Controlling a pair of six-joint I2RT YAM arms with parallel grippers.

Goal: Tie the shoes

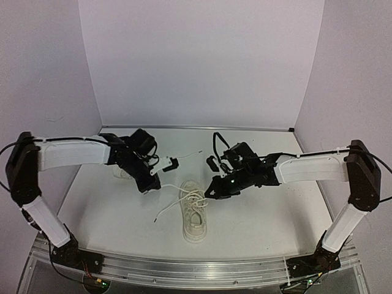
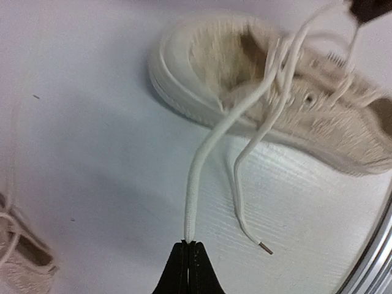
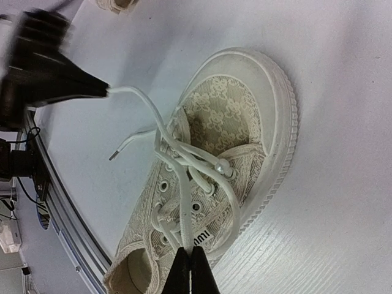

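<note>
Shoe (image 1: 193,214) first: sitting roughly mid-table (image 1: 263,223), resting flat on its sole, pointing its toe at the back wall (image 1: 202,61) and its heel at the front rail (image 1: 196,269). Looking cream and kinda lacy up close, showing metal eyelets (image 3: 196,207) and a small round bead (image 3: 222,165) by the tongue. Pinching a lace (image 2: 197,171) with the left gripper (image 2: 188,248), clamping all the way closed right near the lace's tip, and stretching it out to the shoe's left. Pinching another stretch of lace (image 3: 182,208) with the right gripper (image 3: 190,257), also squeezing completely closed on it, hanging low over the shoe's right side just past the eyelet rows. Leaving a loose end (image 2: 237,184) trailing off the shoe's left side onto the table, finishing in a dark little tip. Crossing over in a loose tangle above the tongue, going by the right wrist view. Sitting well apart from its twin (image 2: 21,260), parked back-left near the left arm and getting mostly cut off in both wrist views.
</note>
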